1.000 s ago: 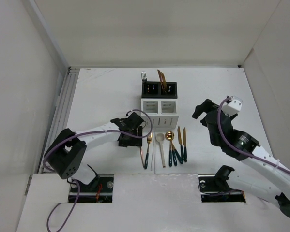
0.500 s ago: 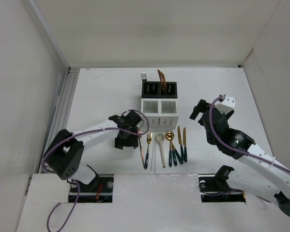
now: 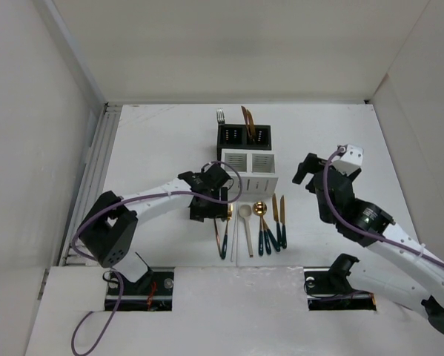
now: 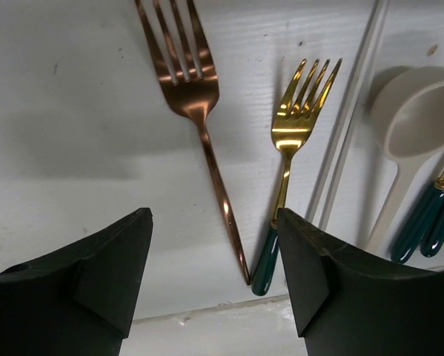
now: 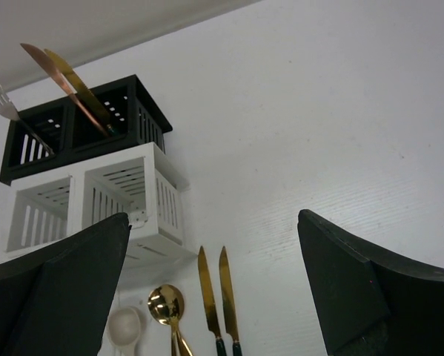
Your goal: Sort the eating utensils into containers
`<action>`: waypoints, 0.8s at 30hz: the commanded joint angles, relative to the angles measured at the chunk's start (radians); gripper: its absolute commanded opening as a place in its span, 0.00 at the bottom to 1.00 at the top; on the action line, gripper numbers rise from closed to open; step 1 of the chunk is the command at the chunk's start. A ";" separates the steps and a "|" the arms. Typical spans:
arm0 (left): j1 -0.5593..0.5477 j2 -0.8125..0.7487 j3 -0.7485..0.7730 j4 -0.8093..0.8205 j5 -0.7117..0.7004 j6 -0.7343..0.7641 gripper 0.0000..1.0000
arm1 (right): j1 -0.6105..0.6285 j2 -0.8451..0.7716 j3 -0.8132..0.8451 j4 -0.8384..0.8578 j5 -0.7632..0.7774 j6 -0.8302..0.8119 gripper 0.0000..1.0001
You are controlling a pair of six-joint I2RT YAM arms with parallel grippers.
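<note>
The white caddy [image 5: 103, 202] touches the black caddy [image 5: 149, 119] — two gold knives [image 5: 206, 289] lie beside.

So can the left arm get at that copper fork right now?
Probably yes. The left gripper is open above the copper fork, and nothing covers it, though the handle of the gold fork nearly meets its tip.

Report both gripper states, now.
Left gripper: open, empty, over the copper fork.
Right gripper: open, empty.
</note>
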 commanded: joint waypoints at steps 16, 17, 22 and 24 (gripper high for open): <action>0.037 0.060 -0.069 -0.128 -0.025 -0.049 0.56 | 0.011 -0.088 -0.035 0.010 0.071 -0.027 1.00; 0.037 0.060 -0.069 -0.118 -0.025 -0.049 0.56 | 0.011 -0.088 -0.044 0.010 0.071 -0.027 1.00; 0.037 0.073 -0.031 -0.063 -0.016 -0.049 0.56 | 0.011 -0.067 -0.034 0.000 0.051 -0.027 1.00; 0.037 0.073 -0.031 -0.063 -0.028 -0.049 0.56 | 0.011 -0.058 -0.024 -0.013 0.051 -0.015 1.00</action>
